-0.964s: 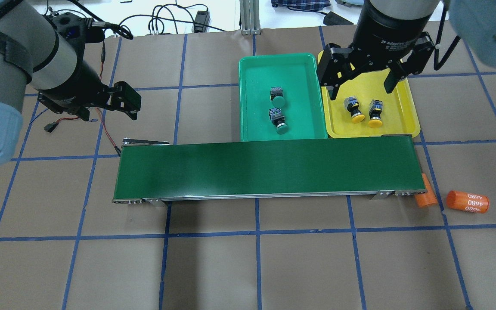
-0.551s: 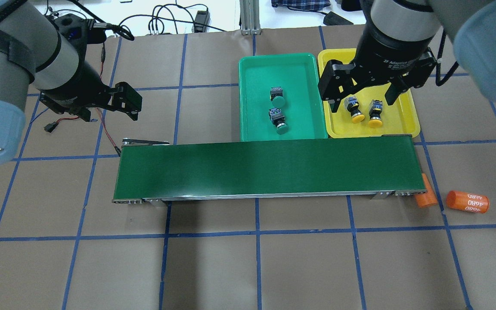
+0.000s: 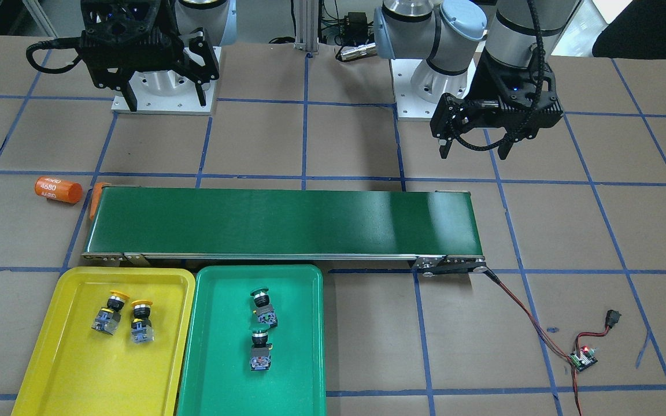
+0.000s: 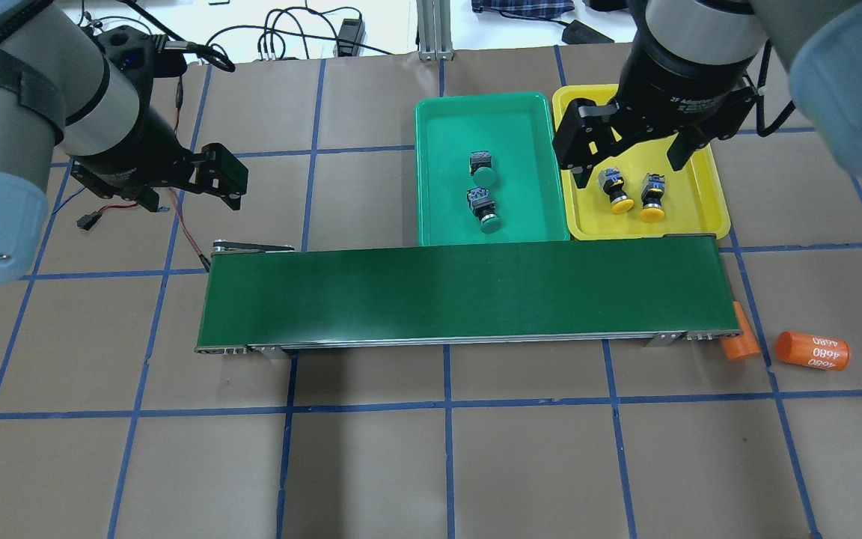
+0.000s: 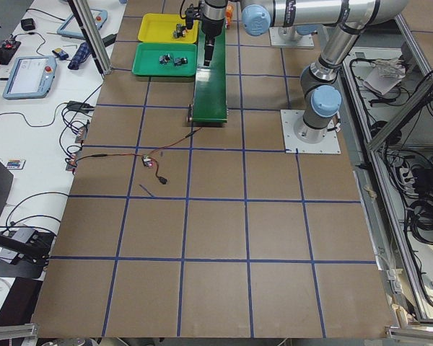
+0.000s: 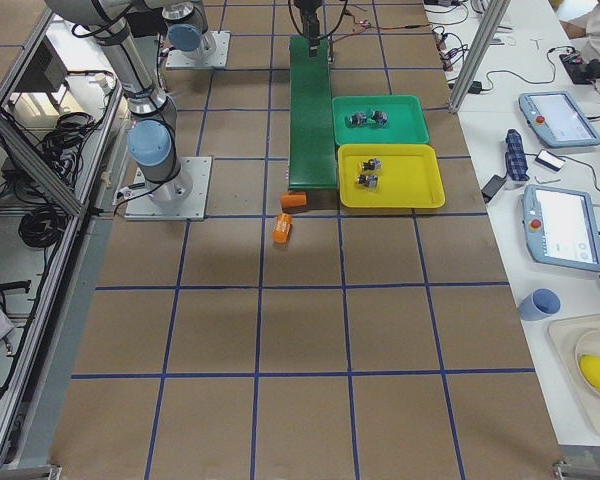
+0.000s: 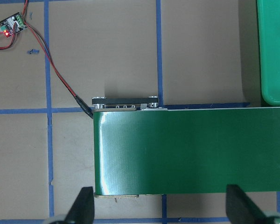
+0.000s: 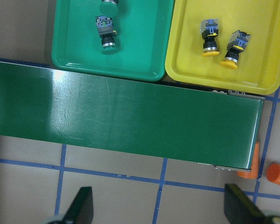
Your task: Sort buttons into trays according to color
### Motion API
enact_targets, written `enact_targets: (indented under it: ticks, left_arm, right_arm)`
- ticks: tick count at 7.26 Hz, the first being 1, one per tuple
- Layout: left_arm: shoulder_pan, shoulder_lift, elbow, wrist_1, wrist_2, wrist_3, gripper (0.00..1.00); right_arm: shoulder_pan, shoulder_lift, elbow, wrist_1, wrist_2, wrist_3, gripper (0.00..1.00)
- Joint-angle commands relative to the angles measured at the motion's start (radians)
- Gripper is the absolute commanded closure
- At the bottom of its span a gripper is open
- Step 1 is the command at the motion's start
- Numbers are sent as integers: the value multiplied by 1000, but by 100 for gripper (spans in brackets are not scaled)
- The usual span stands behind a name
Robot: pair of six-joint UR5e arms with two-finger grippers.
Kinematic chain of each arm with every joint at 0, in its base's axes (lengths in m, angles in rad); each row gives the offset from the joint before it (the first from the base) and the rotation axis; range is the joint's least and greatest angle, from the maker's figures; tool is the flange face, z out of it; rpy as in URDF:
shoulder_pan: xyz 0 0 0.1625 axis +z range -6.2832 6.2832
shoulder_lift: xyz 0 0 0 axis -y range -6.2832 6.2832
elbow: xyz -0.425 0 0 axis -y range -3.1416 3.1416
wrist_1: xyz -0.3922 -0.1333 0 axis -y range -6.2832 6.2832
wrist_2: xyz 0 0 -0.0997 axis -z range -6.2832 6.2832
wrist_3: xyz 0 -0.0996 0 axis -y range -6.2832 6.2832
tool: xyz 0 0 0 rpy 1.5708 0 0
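Two yellow buttons [image 4: 615,190] [image 4: 653,196] lie side by side in the yellow tray [image 4: 704,217]. Two green buttons [image 4: 482,168] [image 4: 483,208] lie in the green tray [image 4: 521,127]. Both trays sit side by side against the far edge of the belt. My right gripper [image 4: 629,157] is open and empty, high above the belt's right part; its wrist view looks down on the yellow buttons [image 8: 210,39]. My left gripper [image 3: 474,149] is open and empty, high above the belt's left end [image 7: 130,154].
The long dark-green conveyor belt [image 4: 468,296] crosses the table's middle. Two orange cylinders [image 4: 812,350] [image 4: 739,340] lie at its right end. A small controller board [image 3: 583,357] with red and black wires lies past its left end.
My right gripper, still open, shifted a little over the belt's right part, toward its near edge and partly back. The left arm and all the buttons have stayed put.
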Motion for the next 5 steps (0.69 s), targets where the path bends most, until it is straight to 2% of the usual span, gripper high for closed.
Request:
enact_targets:
  ticks: [1,5]
  left_arm:
    - [1,5,0,1,1,0,0]
    - [1,0,0,1,2,0,0]
  right_arm:
    - [2,5,-2,-22,4,-2,0]
    - [3,37,-15,-24,-8,-3,0]
